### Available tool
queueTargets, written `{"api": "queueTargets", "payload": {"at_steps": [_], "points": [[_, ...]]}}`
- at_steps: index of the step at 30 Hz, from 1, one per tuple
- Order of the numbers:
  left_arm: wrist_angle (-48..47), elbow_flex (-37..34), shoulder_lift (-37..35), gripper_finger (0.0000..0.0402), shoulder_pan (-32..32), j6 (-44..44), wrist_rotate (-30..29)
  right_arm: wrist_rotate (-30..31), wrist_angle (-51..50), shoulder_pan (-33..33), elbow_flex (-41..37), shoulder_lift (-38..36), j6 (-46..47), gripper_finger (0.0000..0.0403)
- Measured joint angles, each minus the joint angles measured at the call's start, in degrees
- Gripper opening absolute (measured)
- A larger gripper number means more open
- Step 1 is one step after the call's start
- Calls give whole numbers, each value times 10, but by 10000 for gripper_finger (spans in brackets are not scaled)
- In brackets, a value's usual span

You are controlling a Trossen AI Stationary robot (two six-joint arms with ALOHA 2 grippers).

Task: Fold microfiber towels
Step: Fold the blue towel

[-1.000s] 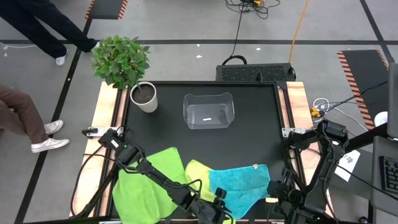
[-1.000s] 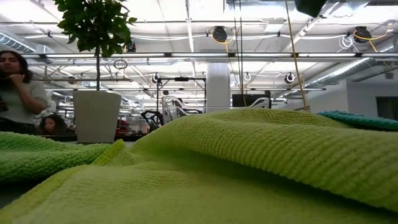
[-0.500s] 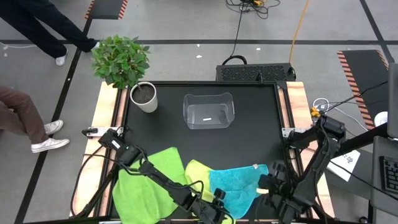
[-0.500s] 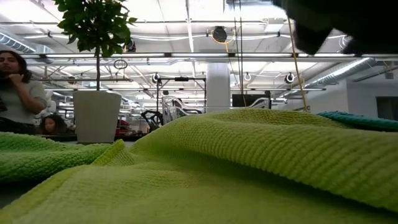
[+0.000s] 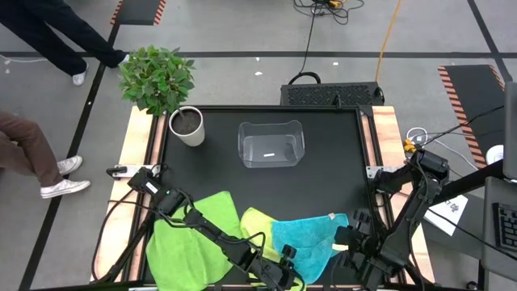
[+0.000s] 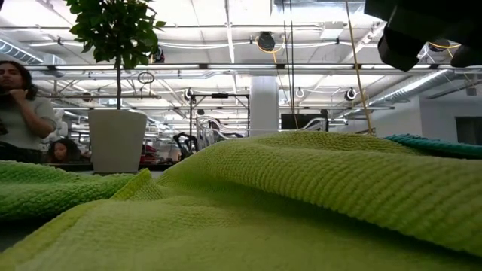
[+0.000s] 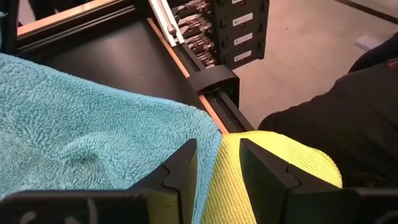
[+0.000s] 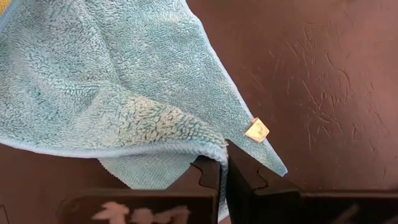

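Three microfiber towels lie bunched at the near edge of the black surface (image 5: 323, 178). The bright green towel (image 5: 187, 234) sits furthest toward the left arm's side, the pale yellow-green towel (image 5: 257, 225) is in the middle, and the turquoise towel (image 5: 311, 236) overlaps the yellow-green one on the right arm's side.

The right end effector (image 8: 225, 168) is at the turquoise towel's edge, near its small sewn tag (image 8: 256, 130). Its fingers are pressed together on a fold of that towel's hem; the cloth rises to the pinch point.

The left end effector (image 7: 217, 165) is at the near edge, where the turquoise and yellow-green towels meet. Its fingers stand apart with the seam between the two cloths visible in the gap; whether they grip either cloth I cannot tell.

A clear plastic bin (image 5: 271, 144) stands further back, well apart from the towels. A potted plant (image 5: 166, 89) occupies the far left corner. A person (image 6: 21, 109) stands beyond the surface.
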Motion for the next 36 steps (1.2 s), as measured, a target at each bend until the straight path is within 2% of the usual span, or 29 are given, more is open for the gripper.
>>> {"api": "queueTargets", "payload": {"at_steps": [16, 21, 26, 28, 36], "points": [[8, 1, 16, 122, 9, -9, 5, 29, -2, -18, 0, -11, -24, 0], [-1, 2, 22, 122, 13, -18, 5, 61, 0, -20, 0, -33, -29, 0], [-20, -3, 34, 122, 29, -7, -21, 71, 5, -22, 0, -44, -34, 0], [-37, -2, 30, 122, 32, -12, -34, 72, 11, -23, 0, -45, -40, 0], [-46, -1, 30, 122, 38, -25, -21, 71, 15, -25, 0, -44, -48, 0]]}}
